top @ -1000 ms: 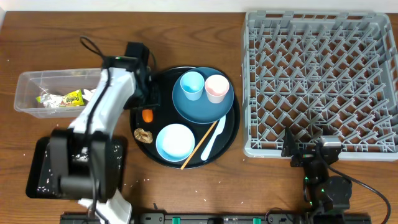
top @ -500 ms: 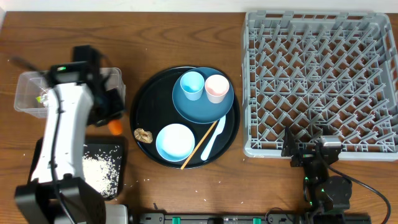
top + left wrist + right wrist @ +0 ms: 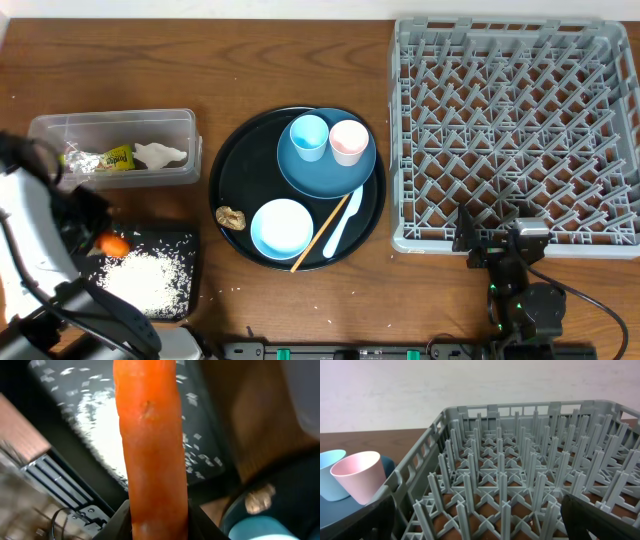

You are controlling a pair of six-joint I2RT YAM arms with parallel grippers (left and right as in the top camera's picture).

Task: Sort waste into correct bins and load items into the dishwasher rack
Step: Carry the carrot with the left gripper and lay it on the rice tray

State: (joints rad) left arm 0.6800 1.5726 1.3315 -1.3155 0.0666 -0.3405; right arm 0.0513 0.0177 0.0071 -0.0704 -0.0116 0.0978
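Carrot [image 3: 152,445]: smooth orange cylinder, pinched at one end by the left gripper [image 3: 100,240] and hanging over the corner of the shallow black tray [image 3: 185,245], beside loose white rice grains [image 3: 150,278]. Contact with the tray cannot be told. Right gripper [image 3: 497,240]: fingers spread wide, empty, at the near wall of the grey pegged lattice rack [image 3: 515,120]. Clear box [image 3: 115,115] holds a crumpled tissue [image 3: 160,153], a wrapper [image 3: 117,157] and foil [image 3: 78,160].

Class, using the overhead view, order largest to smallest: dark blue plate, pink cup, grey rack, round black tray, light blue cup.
grey rack
round black tray
dark blue plate
pink cup and light blue cup look alike
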